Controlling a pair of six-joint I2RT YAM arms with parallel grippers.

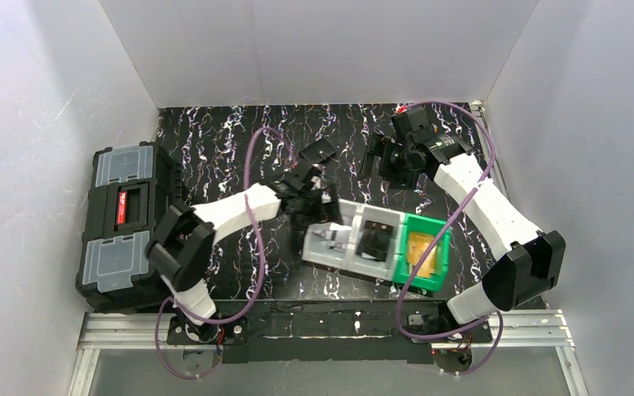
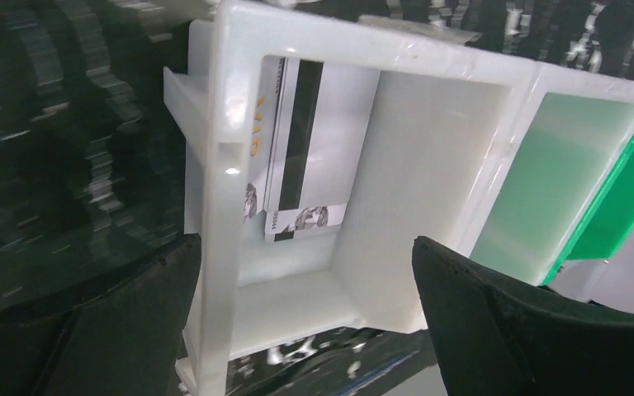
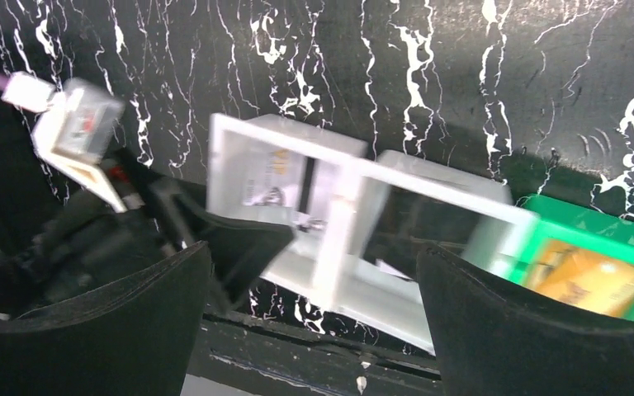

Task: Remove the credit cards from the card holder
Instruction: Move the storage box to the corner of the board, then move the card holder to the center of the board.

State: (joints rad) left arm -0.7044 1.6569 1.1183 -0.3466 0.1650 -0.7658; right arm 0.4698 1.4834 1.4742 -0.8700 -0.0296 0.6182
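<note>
The job looks done, or almost done. Two pale credit cards (image 2: pixel 309 165) lie at the bottom of the white bin (image 2: pixel 215 165), one partly on top of the other. An orange card (image 1: pixel 421 250) lies in the green bin (image 1: pixel 418 219) at the other end of the row. In the middle bin (image 1: pixel 378 213), between those two, lie dark cards, and the black case on the table behind the bins is, I think, the card holder (image 1: pixel 376 239). It is too small and dark to tell if it is open, or if any card is left inside. So all that is left, I think, is to check the holder for more cards.

The left gripper (image 2: pixel 305 247) is wide open and holds nothing. It hangs right over the white bin. The pale cards show down between its two fingers, and it does not seem to touch them. The card holder lies on the table behind the bins, near but apart.

The right gripper (image 3: pixel 314 252) is wide open too, and empty. It hovers over the far part of the black marbled table (image 3: pixel 462 82) and looks down at the row of bins. Its picture is blurry. The card holder is apart from this gripper, and the orange card lies off to one side.
</note>
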